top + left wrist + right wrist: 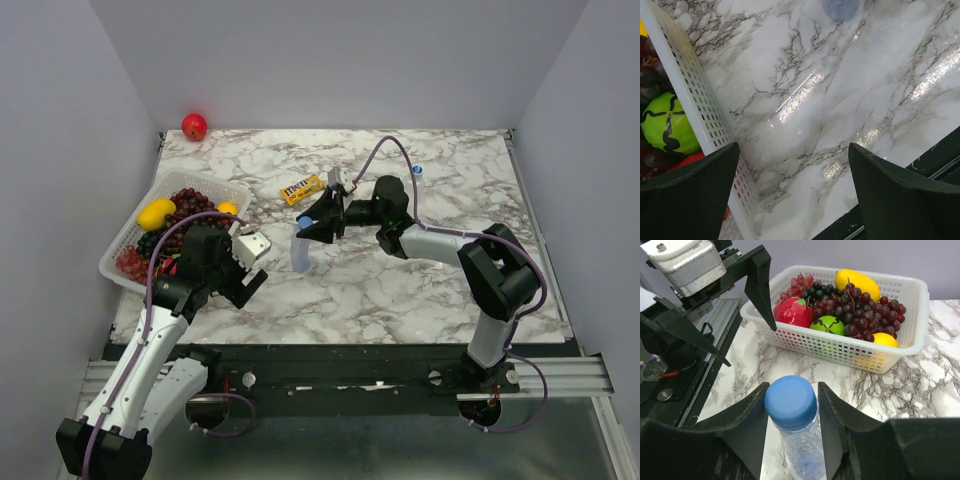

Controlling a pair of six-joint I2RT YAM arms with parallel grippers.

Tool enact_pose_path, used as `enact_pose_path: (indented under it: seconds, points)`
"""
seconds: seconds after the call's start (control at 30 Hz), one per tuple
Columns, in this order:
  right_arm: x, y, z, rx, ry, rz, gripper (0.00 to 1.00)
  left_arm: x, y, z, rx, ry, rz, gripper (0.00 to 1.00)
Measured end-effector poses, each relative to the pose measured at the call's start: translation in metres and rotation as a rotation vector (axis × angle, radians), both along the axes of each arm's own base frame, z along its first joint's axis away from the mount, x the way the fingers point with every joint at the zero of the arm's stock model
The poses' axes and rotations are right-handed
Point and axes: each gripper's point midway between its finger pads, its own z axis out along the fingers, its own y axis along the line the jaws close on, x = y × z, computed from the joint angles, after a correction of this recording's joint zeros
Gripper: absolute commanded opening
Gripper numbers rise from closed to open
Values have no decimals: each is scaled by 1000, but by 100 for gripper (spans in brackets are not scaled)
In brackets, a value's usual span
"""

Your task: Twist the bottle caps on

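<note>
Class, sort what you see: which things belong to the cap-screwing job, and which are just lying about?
Job: bottle; cap on it; loose cap; right gripper around the bottle's top.
Lying about: basket of fruit; apple; sweet packet.

High overview; close wrist views sharing basket (840, 347)

White arms (440, 243), purple cables (385, 148) — black hands (793, 165)

Bottle (840, 7) — blurred, cut by top edge; far blue speck (417, 170) — too small.
</note>
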Motion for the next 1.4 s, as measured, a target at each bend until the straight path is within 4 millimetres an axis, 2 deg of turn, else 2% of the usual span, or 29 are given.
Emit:
enact_pose_path:
  seconds: [0.67,0.77,0.8,1.07,1.27,1.4]
  points:
    - [-1,-1,-2,-3,2,4,68,1,0,-2,5,9,-5,99]
    - [-1,-1,-2,-3,1,4,73,1,-1,-3,2,12,-9,99]
    - [-1,-1,-3,-4,0,3,79,1,-1,-3,2,12,-9,99]
    - [2,0,-3,-6,-1,-12,99,0,-3,-3,-2,16,-19,99]
    - [6,-1,1,0,-3,-24,99,0,-4,-4,-4,21,-26,99]
    - [13,-5,21,-7,1,-47,99,2,-5,-2,-13,10,-28,99]
